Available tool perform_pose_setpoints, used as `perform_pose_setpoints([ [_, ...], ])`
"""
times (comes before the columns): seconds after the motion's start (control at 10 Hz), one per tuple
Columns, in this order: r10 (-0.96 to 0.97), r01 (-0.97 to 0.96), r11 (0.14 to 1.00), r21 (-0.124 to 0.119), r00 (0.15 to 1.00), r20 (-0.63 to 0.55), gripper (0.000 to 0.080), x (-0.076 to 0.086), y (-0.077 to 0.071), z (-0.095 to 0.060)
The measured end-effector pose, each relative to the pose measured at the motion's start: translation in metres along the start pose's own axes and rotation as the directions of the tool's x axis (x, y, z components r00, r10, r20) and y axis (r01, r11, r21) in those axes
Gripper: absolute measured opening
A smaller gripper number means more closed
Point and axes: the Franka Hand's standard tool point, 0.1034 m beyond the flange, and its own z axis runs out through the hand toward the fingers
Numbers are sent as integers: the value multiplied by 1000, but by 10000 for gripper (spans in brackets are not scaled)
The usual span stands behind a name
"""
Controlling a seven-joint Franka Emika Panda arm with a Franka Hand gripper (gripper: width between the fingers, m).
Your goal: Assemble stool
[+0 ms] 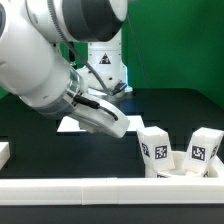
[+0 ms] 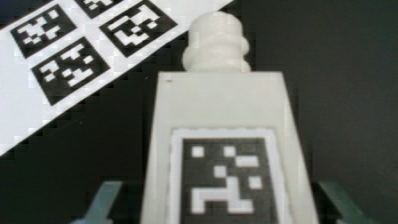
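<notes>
My gripper (image 2: 222,205) is shut on a white stool leg (image 2: 221,120). The leg's marker tag faces the wrist camera, and its ribbed peg end (image 2: 217,50) points away from it. One grey finger (image 2: 111,200) shows on each side of the leg. In the exterior view the gripper (image 1: 97,110) holds this leg (image 1: 110,122) tilted, above the dark table near the middle. At the exterior view's lower right lies the round seat (image 1: 186,173), with two tagged legs (image 1: 155,148) (image 1: 203,148) standing upright in it.
The marker board (image 2: 89,45) lies flat on the table under and behind the held leg, partly hidden by the arm in the exterior view (image 1: 70,124). A long white border rail (image 1: 90,188) runs along the front edge. A small white piece (image 1: 4,152) sits at the exterior view's left.
</notes>
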Motion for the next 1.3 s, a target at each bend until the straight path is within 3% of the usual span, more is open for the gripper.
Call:
perform_pose_setpoints([
  [0.3,-23,23,1000,2,1000,-10,337,-5,1,-7],
  [0.5,18,-18,1000,-7,1000,-23,337,-34,-11,-14],
  [0.8,43,-43,999,-2,998,-47,337,-35,-13,-11],
  [1.0,19,-16,1000,18,983,-183,337,-30,-25,-18],
  [1.1,-5,8,1000,10,964,-264,337,-35,-30,-22],
  [1.3,-21,31,999,20,927,-376,337,-47,-39,-22],
])
